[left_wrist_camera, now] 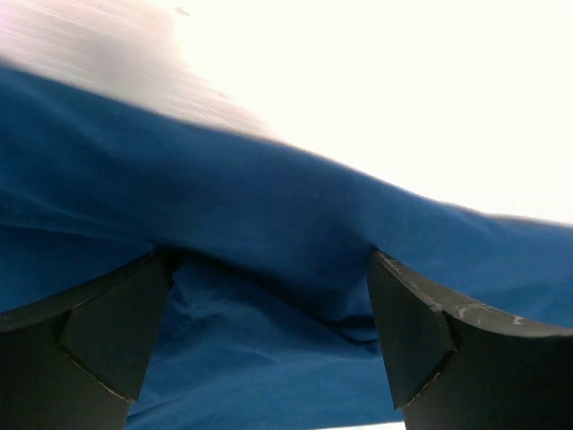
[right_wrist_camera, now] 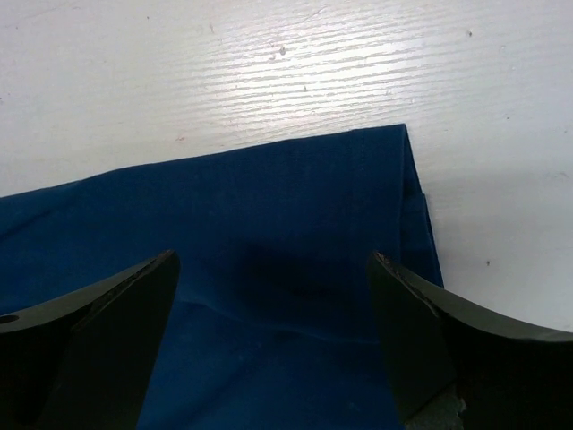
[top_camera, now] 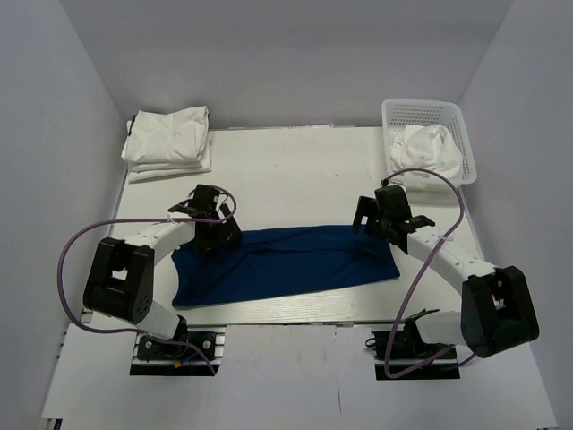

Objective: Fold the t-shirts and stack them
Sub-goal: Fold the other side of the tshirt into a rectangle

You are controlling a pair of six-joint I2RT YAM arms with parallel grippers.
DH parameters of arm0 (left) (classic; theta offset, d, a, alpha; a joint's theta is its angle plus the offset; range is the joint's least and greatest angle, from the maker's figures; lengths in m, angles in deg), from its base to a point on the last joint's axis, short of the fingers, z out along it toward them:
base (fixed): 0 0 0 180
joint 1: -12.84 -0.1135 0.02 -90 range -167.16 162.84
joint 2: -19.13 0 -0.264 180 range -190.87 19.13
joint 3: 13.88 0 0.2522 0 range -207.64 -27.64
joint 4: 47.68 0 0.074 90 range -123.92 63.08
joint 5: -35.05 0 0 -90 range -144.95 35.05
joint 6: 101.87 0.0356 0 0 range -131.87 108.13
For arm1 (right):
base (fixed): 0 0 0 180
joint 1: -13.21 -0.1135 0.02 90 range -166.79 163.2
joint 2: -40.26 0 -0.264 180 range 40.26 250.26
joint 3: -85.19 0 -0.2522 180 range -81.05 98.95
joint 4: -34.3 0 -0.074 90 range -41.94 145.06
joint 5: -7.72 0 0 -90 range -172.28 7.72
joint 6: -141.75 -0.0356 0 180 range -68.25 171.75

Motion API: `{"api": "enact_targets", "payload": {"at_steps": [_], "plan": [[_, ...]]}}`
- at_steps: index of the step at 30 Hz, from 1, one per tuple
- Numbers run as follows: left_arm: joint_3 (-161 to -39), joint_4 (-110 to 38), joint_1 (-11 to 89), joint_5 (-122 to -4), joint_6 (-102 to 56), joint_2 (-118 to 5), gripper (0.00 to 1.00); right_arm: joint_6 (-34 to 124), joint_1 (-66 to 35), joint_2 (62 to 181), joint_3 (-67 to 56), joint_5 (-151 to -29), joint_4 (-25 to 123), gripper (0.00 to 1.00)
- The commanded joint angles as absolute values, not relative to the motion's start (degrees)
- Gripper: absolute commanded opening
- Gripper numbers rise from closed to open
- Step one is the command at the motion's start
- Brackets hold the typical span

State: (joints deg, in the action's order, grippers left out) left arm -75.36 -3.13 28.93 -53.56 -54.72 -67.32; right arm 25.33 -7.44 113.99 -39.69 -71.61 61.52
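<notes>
Currently, blue t-shirt (top_camera: 286,264) lies on the worktop (top_camera: 295,179), folded lengthwise into a long band, near the front edge, between the two arms. Band runs left to right. Its left end looks wider and a bit rumpled; the right end is narrower.

Left hand (top_camera: 213,235) sits low at the far left edge of the band. Left wrist view: fingers (left_wrist_camera: 107,336) spread wide, blue cloth (left_wrist_camera: 269,224) filling the gap between them, a soft ridge of fabric crossing in front. Nothing pinched. Background past the cloth is washed out by glare.

Right hand (top_camera: 374,222) sits at the far right edge of the band. Right wrist view: fingers (right_wrist_camera: 421,340) also spread wide, over the shirt's corner. Folded edge and a stitched hem show clearly (right_wrist_camera: 269,215); the corner lies flat on the bare white worktop (right_wrist_camera: 269,72). Cannot tell whether the fingertips touch the cloth.

Far left corner: pile of white t-shirts (top_camera: 168,139), folded and stacked, edges not quite square.

Far right corner: white mesh basket (top_camera: 457,121) holding a crumpled white t-shirt (top_camera: 428,148), well apart from the blue one.

Purple cables (top_camera: 67,251) loop off both arms.
</notes>
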Motion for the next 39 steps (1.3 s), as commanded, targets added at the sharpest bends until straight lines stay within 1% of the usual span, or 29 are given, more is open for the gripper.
{"api": "enact_targets", "payload": {"at_steps": [1, 5, 14, 18, 22, 24, 25, 27, 28, 32, 34, 39], "plan": [[-72.82, -6.59, 30.41, -61.17, -51.17, -64.11, 1.0, 26.17, -7.45, 114.96, -39.74, -72.79, 59.66, 0.9], [-70.1, -7.81, 31.03, -67.95, -48.53, -60.16, 1.0, 26.26, -7.62, 115.58, -39.83, -72.7, 59.58, 0.9], [-64.82, -8.52, 34.11, -87.18, -44.57, -51.01, 1.0, 26.09, -7.45, 115.67, -39.92, -74.28, 59.05, 0.9], [-64.82, -5.19, 36.57, -88.0, -44.05, -48.72, 1.0, 26.52, -7.45, 115.58, -40.0, -73.93, 59.05, 0.9], [-67.1, -2.37, 38.58, -86.06, -42.72, -48.11, 1.0, 26.52, -7.54, 115.49, -40.0, -73.93, 58.79, 0.9], [-68.42, -2.37, 38.59, -82.57, -42.98, -46.79, 1.0, 26.7, -7.36, 115.32, -39.92, -73.58, 59.05, 0.9], [-69.64, -0.8, 38.59, -76.37, -42.99, -45.57, 1.0, 26.79, -7.45, 115.4, -39.92, -73.23, 59.05, 0.9], [-71.05, 1.31, 38.59, -68.26, -46.48, -45.03, 1.0, 27.23, -7.45, 115.4, -40.01, -72.79, 58.96, 0.9], [-71.75, 2.02, 38.59, -61.44, -47.54, -45.03, 1.0, 27.66, -7.54, 115.58, -40.0, -72.7, 58.7, 0.9], [-73.69, 7.02, 37.01, -48.56, -55.45, -48.71, 1.0, 29.33, -7.97, 116.98, -40.35, -74.11, 55.29, 0.9], [-74.83, 7.74, 37.01, -46.35, -57.49, -53.54, 1.0, 30.04, -8.33, 118.65, -40.88, -75.69, 51.94, 0.9], [-75.89, 6.25, 35.78, -47.83, -58.72, -65.66, 1.0, 28.64, -8.94, 125.94, -37.72, -77.27, 53.33, 0.9]]}}
